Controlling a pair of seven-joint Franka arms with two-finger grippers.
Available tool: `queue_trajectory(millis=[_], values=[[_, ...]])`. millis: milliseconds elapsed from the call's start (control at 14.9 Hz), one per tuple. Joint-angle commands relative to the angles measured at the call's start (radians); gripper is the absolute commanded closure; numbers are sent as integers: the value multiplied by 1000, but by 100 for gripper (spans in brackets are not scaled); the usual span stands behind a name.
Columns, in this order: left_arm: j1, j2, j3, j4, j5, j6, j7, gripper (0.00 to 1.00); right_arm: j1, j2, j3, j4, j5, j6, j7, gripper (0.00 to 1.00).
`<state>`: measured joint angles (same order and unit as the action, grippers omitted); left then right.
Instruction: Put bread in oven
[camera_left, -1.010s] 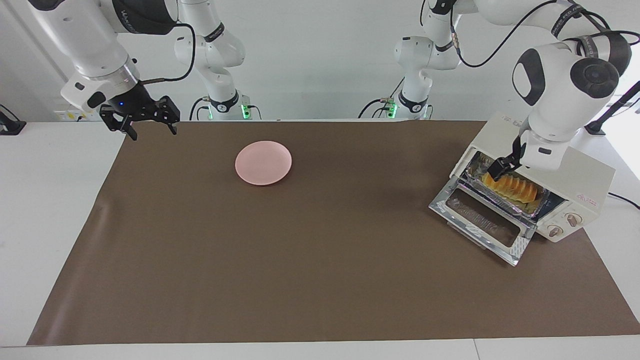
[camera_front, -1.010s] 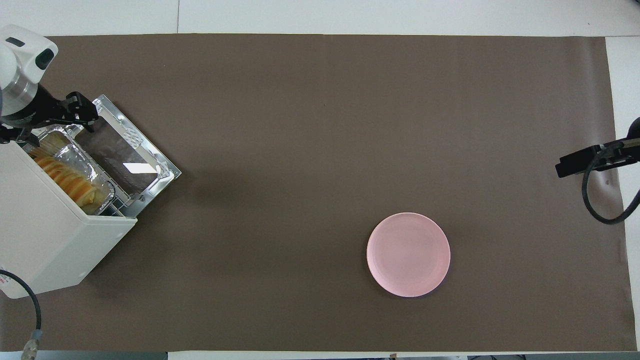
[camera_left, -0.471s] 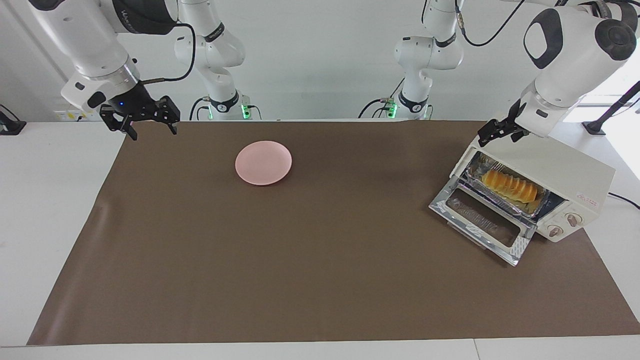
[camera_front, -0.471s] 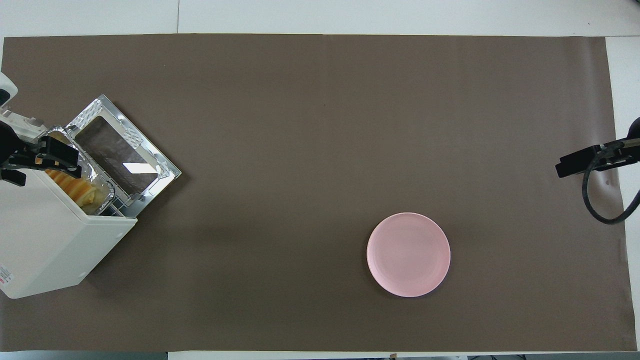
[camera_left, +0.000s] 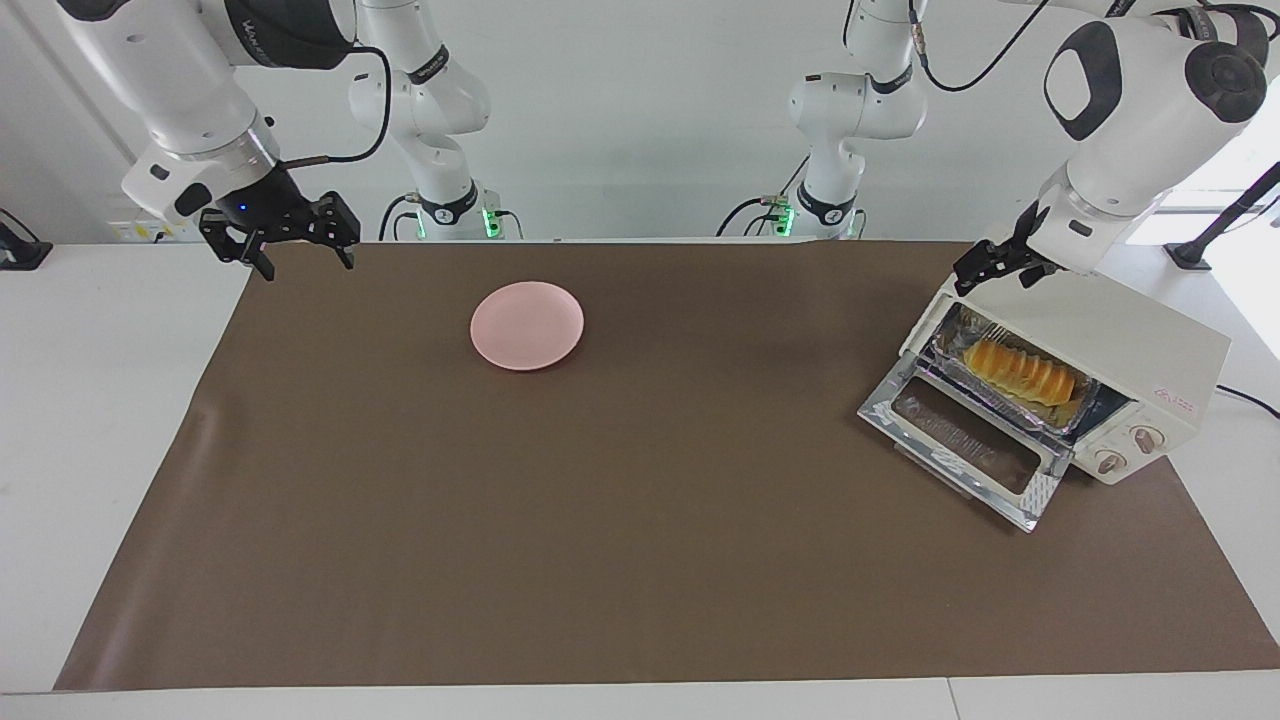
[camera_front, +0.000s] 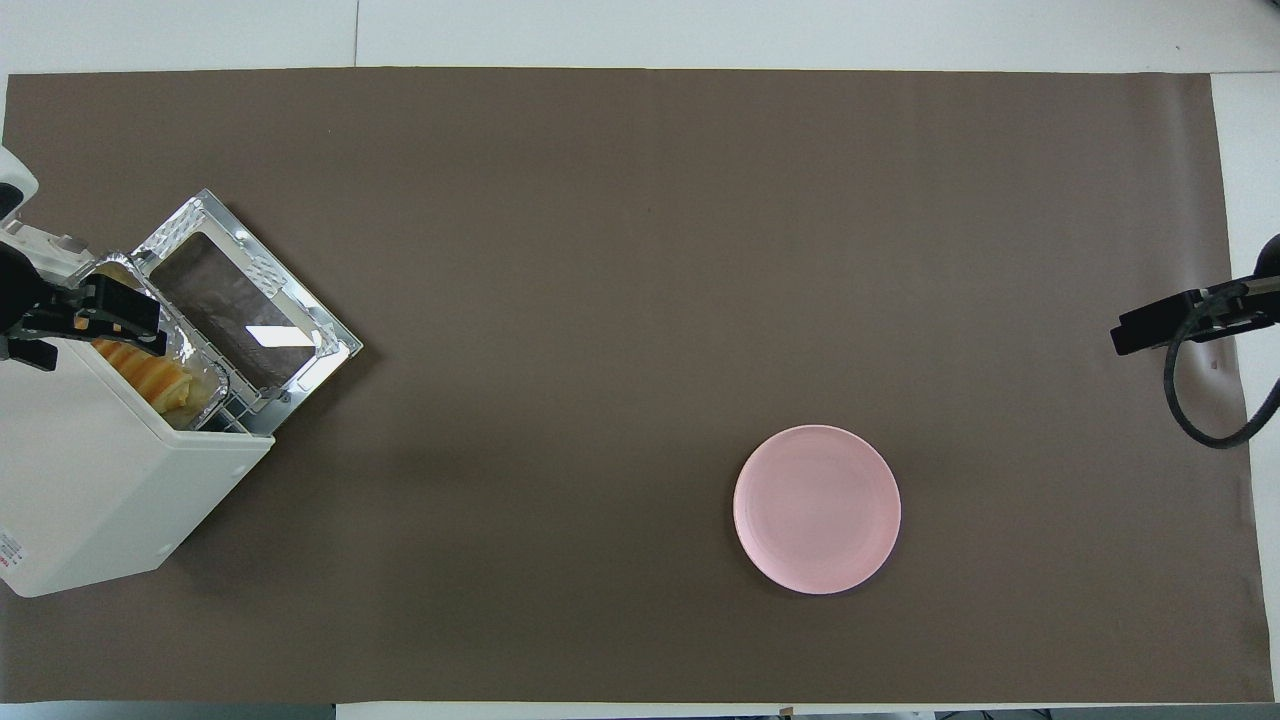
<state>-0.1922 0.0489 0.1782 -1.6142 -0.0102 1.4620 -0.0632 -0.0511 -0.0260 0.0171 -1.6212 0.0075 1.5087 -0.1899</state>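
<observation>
With the bread (camera_left: 1018, 371) lying in the oven (camera_left: 1150, 350), the left tool (camera_left: 990, 266), spread and empty, is hovering above; shutting the door (camera_left: 965, 450) seemingly comes next.

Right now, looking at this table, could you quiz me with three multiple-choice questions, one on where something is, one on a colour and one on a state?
1. Where is the bread?
A. On the plate
B. In the foil tray inside the oven
C. In a pincer

2. What colour is the plate?
A. Pink
B. Blue
C. Green

3. How is the oven door?
A. Shut
B. Removed
C. Dropped open

Answers:
1 B: the loaf lies in the foil tray in the oven, while the left pincer hangs empty above the oven's top.
2 A: it is a bare pink disc.
3 C: the glass door lies folded down on the mat in front of the oven.
</observation>
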Motion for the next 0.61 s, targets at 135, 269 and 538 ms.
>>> queue_trajectory(millis=[135,269,538], values=[[25,-66,-54,-56,-13,-63,11,0,-9,-9,4,-5,14,-12,-11,0],[23,-70,-54,-81,-13,-26,11,0,-9,-9,4,-5,14,-12,-11,0],[25,-84,-52,-98,-13,13,13,0,-9,-9,4,-5,14,-12,-11,0]])
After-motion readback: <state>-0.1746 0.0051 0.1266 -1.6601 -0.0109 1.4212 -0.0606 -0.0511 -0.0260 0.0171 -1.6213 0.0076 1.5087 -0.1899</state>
